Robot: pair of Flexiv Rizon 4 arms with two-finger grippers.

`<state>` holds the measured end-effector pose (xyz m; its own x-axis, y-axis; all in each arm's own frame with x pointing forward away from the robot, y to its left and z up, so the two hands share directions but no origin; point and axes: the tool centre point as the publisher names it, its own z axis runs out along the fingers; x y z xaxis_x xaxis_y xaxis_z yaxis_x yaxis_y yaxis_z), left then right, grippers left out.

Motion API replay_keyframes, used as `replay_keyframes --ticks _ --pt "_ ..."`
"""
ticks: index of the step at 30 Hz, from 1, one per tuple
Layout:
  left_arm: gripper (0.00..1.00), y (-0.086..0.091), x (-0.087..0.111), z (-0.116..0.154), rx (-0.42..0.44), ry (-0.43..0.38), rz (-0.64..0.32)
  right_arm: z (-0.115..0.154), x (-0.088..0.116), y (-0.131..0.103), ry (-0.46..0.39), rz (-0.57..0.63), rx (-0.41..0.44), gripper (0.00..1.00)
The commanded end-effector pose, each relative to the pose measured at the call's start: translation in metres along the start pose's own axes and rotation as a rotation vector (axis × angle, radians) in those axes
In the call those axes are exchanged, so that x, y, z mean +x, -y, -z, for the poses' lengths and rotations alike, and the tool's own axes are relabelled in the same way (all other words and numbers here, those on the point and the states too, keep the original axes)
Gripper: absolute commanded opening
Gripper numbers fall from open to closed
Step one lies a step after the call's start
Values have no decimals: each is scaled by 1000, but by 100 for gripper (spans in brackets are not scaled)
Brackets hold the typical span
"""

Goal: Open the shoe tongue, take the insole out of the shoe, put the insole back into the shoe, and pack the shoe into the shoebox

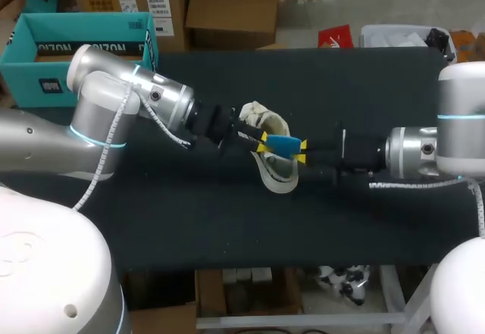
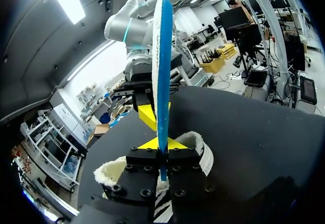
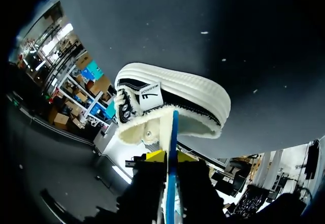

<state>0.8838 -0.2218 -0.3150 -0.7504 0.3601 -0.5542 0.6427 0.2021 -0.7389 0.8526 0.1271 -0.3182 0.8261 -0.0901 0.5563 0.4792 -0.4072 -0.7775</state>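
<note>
A thin blue insole hangs above the middle of the table, held at both ends. My left gripper is shut on its left end and my right gripper pinches its right end. Under it lies the shoe, white with fleece lining. In the left wrist view the insole stands edge-on between my left gripper, with the shoe beneath. From the right wrist, the insole sits edge-on in my right gripper, the shoe just ahead upright on its sole.
The teal shoebox stands open at the table's back left corner. The black table cloth stretches bare toward the front edge. My two arms meet over the middle.
</note>
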Motion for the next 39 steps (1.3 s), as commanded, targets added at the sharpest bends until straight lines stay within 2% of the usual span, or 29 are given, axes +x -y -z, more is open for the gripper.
replay_keyframes --ticks 1,13,29,39 --pt "0 -4 -1 -2 0 -1 1 -10 3 0 6 1 -25 0" --pt "0 -19 -8 -4 -15 -22 9 -20 1 -8 -5 54 -105 0" --pt "0 -23 -3 -9 -26 -53 11 -31 14 -33 27 90 -58 0" --pt "0 -34 -3 -7 -29 -22 52 -35 11 -41 43 81 -72 0"
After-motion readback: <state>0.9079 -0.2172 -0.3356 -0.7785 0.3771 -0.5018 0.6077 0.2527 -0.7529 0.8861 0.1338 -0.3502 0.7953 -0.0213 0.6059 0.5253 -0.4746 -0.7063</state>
